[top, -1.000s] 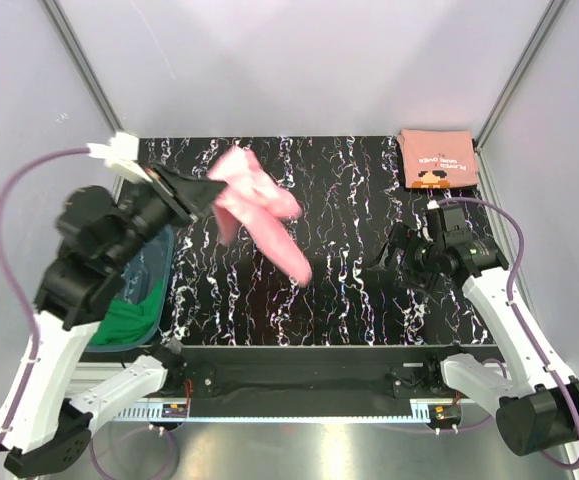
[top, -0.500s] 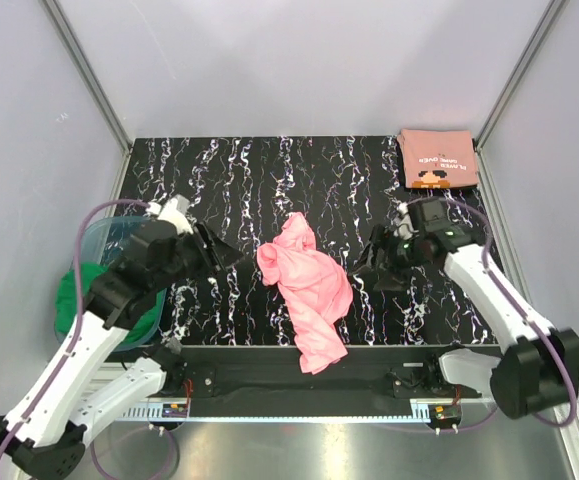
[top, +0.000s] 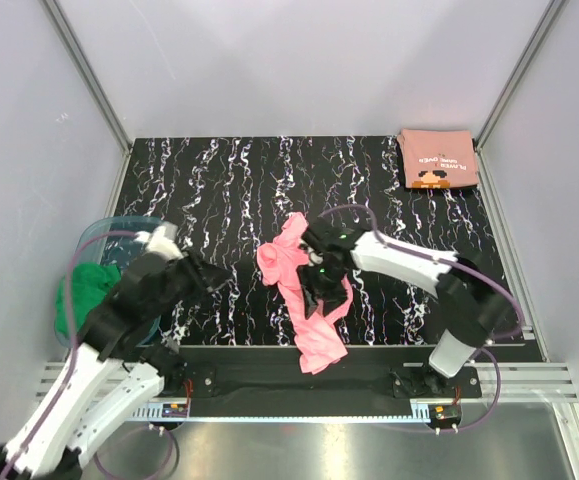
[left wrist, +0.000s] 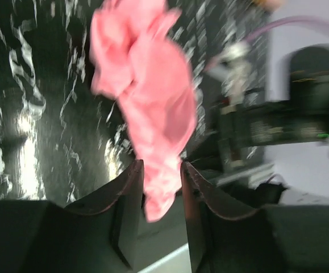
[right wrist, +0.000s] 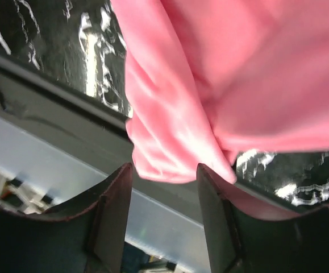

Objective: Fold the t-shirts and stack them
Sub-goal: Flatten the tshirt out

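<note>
The bright pink t-shirt [top: 281,262] lies crumpled at the centre of the black marbled table [top: 269,180], one end trailing over the front edge. My right gripper [top: 316,298] hovers right over it, open. In the right wrist view its fingertips [right wrist: 164,170] stand either side of the pink t-shirt's [right wrist: 227,68] lower hem. My left gripper [top: 217,280] is open just left of the shirt, apart from it. The left wrist view shows the pink t-shirt [left wrist: 147,96] beyond the left gripper [left wrist: 161,170]. The salmon t-shirt [top: 437,158] with white lettering lies folded at the back right corner.
A teal bin [top: 119,228] holding green cloth [top: 87,290] stands off the table's left edge, under my left arm. The metal front rail [top: 299,375] runs along the near edge. White walls and slanted frame posts enclose the back and sides.
The left gripper let go of the pink t-shirt, which dropped from the air at the back left onto the table's centre. The left arm drew back. The right arm swung left over the shirt, its jaws narrowing.
</note>
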